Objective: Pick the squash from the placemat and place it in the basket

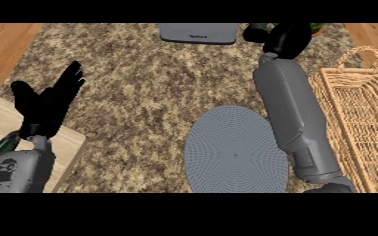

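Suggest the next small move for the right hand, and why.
Probably swing the right hand rightward, toward the basket. The placemat shows no squash. The hand is far beyond it, with a dark shape beside it, possibly the squash. Whether that is held I cannot tell.

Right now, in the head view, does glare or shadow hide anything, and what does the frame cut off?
Head view: the light is even, with no glare on the placemat; head view: the right robot hand is black and reads as one dark shape near the top edge; head view: the basket is cut off by the right edge.
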Controlling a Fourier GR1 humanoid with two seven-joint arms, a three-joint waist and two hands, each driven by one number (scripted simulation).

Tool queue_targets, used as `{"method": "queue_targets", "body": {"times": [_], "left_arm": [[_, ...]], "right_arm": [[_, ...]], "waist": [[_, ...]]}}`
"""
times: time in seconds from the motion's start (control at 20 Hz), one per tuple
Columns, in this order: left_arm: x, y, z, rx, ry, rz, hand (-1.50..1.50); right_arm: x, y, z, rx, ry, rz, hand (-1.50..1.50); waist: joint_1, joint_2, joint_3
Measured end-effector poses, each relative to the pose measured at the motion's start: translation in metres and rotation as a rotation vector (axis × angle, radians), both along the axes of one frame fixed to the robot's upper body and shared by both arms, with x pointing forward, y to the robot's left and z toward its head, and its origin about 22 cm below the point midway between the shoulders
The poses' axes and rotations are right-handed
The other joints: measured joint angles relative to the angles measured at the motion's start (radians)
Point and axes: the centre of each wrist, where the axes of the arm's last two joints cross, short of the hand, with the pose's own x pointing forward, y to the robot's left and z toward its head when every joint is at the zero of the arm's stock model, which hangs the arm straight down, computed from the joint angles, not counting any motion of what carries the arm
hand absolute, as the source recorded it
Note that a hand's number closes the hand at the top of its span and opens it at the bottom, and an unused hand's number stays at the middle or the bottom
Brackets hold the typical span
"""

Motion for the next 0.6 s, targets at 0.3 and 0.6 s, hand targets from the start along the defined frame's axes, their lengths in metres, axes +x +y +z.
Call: {"method": "queue_targets", "body": {"times": [0.3, 0.6], "left_arm": [[0.003, -0.003, 0.001, -0.003, 0.007, 0.000, 0.00], [0.007, -0.004, 0.003, -0.009, -0.001, 0.007, 0.00]], "right_arm": [[0.020, 0.016, 0.057, -0.114, 0.016, -0.155, 1.50], [0.029, 0.019, 0.110, -0.246, -0.003, -0.286, 1.50]], "waist": [[-0.005, -0.001, 0.002], [-0.012, 0.002, 0.005]]}}
